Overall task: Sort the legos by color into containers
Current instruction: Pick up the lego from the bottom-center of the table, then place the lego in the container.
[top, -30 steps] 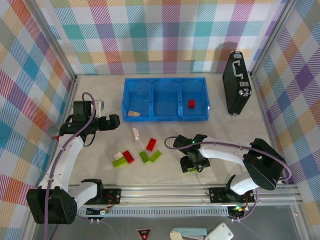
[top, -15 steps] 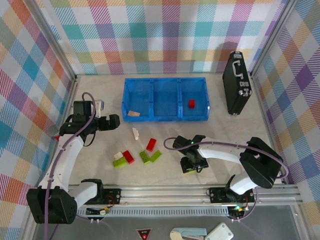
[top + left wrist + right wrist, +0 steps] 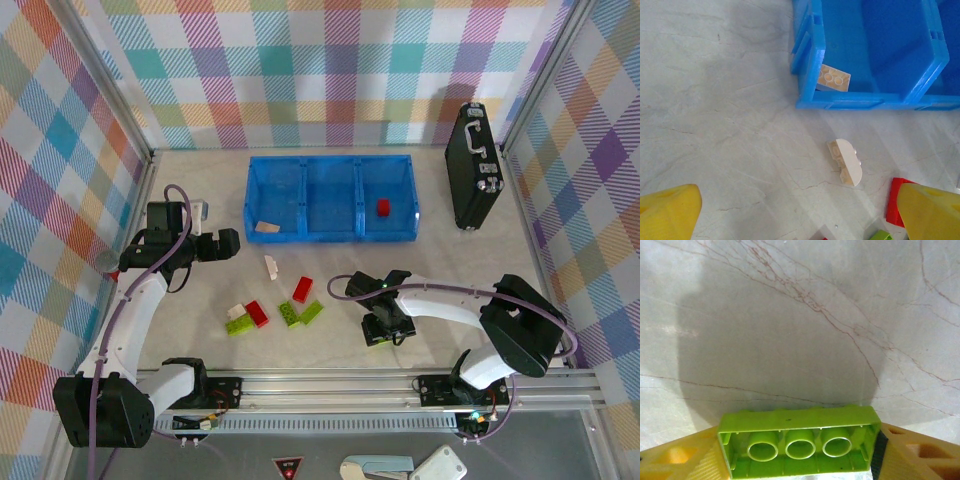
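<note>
My right claw (image 3: 381, 334) grips one lime green plastic brick (image 3: 799, 440) near worktop (image 3: 450, 255) front edge. My left claw (image 3: 800, 214) wide open. Blue plastic tray (image 3: 330, 160) near back edge: one cream brick (image 3: 267, 228), one red brick (image 3: 383, 207). Loose: three green bricks (image 3: 312, 311), two red bricks (image 3: 302, 289), two cream bricks (image 3: 270, 266).

The table (image 3: 480, 255) is a pale slab with marble veining. At its far middle sits the blue tray (image 3: 330, 238), and to the tray's right, apart from it, a black case (image 3: 472, 165). Loose on the nearer bare top lie a cream brick (image 3: 270, 266) in front of the tray, a red brick (image 3: 302, 289) beside it, two green bricks (image 3: 300, 313) touching, and a tight cluster of a white brick (image 3: 236, 311), a second red brick (image 3: 257, 314) and a lime brick (image 3: 238, 325).
</note>
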### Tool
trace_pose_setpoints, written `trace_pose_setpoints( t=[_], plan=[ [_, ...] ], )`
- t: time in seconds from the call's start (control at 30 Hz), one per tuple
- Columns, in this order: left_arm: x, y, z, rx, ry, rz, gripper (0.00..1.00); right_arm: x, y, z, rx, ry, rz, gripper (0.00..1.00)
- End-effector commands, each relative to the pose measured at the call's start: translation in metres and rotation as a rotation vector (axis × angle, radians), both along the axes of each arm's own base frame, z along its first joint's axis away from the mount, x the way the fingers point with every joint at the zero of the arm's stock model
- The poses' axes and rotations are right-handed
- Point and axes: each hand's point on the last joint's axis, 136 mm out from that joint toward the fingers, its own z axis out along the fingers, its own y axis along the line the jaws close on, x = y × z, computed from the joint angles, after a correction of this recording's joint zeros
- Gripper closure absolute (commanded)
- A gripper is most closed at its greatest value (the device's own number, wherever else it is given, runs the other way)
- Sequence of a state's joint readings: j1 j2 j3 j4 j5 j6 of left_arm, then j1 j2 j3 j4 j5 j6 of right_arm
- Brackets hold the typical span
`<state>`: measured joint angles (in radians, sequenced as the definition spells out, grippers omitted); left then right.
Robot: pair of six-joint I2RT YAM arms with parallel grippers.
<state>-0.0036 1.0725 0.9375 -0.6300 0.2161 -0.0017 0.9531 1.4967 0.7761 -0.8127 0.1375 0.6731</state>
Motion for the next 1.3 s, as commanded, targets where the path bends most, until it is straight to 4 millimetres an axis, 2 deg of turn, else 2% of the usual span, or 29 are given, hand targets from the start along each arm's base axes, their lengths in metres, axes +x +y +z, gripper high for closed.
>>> trace_pose_setpoints(
  t=[0.0, 0.47, 0.73, 0.97, 1.27],
  plan=[
    [-0.001, 0.005, 0.0, 0.015, 0.012, 0.001, 0.0, -0.004, -0.002, -0.002, -0.015, 0.009, -0.006, 0.34],
    [-0.002, 0.005, 0.0, 0.019, 0.01, 0.001, 0.0, 0.005, 0.006, 0.019, 0.01, -0.033, -0.016, 0.35],
    [-0.003, 0.005, 0.002, 0.016, 0.003, -0.001, 0.0, 0.018, 0.021, 0.034, 0.022, -0.061, -0.046, 0.35],
    [-0.003, 0.003, 0.003, 0.01, -0.003, -0.005, 0.0, 0.041, 0.044, 0.048, 0.043, -0.113, -0.112, 0.35],
    [-0.004, 0.003, 0.003, 0.007, -0.002, -0.005, 0.0, 0.083, 0.089, 0.066, 0.067, -0.185, -0.114, 0.35]
  ],
)
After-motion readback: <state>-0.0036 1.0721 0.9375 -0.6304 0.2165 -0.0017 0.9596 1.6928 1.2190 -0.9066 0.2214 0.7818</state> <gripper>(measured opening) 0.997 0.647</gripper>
